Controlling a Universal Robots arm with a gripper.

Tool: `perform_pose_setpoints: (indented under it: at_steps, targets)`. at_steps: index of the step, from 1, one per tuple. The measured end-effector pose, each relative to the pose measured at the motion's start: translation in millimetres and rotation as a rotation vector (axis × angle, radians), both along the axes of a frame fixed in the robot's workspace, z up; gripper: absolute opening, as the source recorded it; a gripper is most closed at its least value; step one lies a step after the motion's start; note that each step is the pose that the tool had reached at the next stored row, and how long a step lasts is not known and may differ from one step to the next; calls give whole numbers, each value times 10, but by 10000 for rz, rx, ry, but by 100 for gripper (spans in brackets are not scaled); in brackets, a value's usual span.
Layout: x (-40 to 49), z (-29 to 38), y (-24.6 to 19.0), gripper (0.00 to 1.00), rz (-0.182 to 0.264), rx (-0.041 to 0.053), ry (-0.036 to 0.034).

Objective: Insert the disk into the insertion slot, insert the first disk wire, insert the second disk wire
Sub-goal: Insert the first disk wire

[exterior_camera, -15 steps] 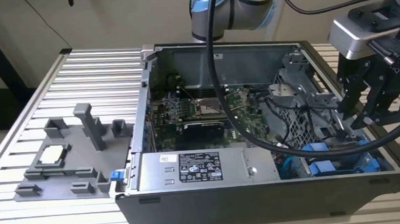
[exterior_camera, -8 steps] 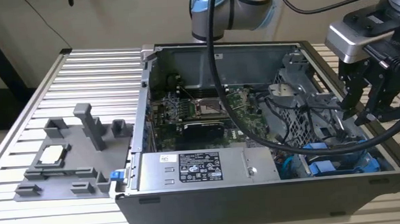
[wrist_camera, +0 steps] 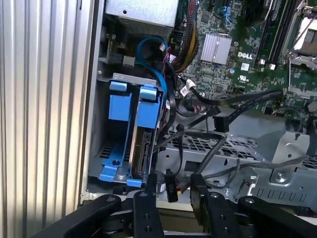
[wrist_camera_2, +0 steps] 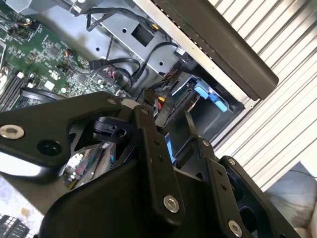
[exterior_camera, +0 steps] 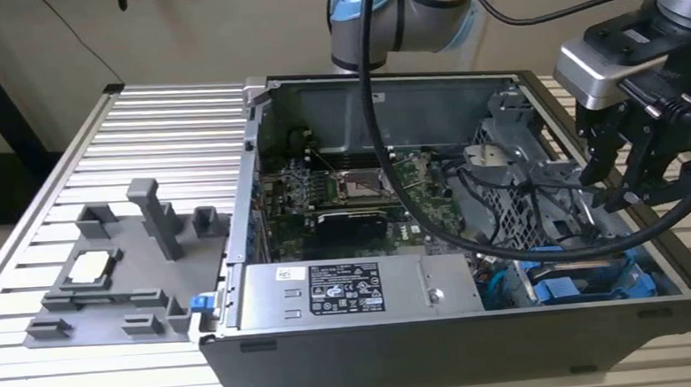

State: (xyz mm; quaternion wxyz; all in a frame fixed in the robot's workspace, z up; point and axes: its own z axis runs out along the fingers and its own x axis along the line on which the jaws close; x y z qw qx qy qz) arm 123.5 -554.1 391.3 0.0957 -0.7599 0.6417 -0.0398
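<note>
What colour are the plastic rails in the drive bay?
Rails: bright blue, best in first wrist view.

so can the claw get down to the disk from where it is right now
Probably yes. The claw hangs open above the corner of the case where the disk stands in the insertion slot, with nothing directly over it. Black cables run close beside it and might snag.

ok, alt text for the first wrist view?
The disk in its blue carrier sits on edge in the insertion slot at the case's corner. The open gripper hovers over black cables next to the slot, with the motherboard beyond.
</note>
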Motion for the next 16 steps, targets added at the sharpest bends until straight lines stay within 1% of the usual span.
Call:
perform_pose_setpoints:
  at_steps: [3,9,10,11,12,14,16]
  targets:
    - [0,-19,0,41,1,-1,0]
    - [0,-19,0,41,0,-2,0]
    - [0,-19,0,39,0,-2,0]
    - [0,-19,0,32,0,-2,0]
    - [0,-19,0,32,0,-2,0]
    - [0,-19,0,20,0,-2,0]
    - [0,-19,0,19,0,-3,0]
